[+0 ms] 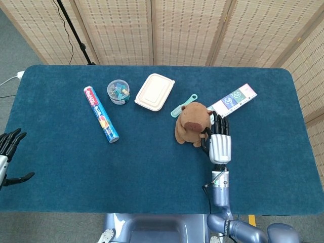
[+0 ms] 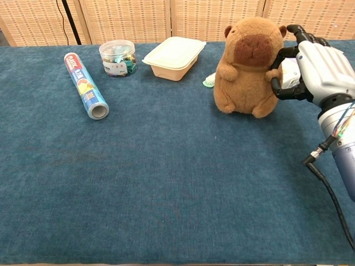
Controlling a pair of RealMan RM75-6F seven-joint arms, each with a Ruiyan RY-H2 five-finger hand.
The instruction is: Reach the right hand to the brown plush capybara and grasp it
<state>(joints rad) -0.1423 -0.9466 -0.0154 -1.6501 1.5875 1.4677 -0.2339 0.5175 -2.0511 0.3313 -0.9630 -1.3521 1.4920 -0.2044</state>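
The brown plush capybara [image 1: 191, 123] stands upright right of the table's middle, large in the chest view [image 2: 247, 66]. My right hand [image 1: 220, 144] is pressed to its side from the right. In the chest view this hand [image 2: 316, 66] has an upper finger hooked by the toy's head and the thumb low on its flank, pinching its side. My left hand [image 1: 7, 152] hangs off the table's left edge with its fingers spread, holding nothing.
A blue wrapped roll [image 1: 101, 120] lies at the left, next to a clear jar of clips [image 1: 118, 91]. A beige lidded box [image 1: 154, 91] and a green comb [image 1: 183, 105] lie behind the toy. A flat white pack [image 1: 232, 100] sits behind my right hand.
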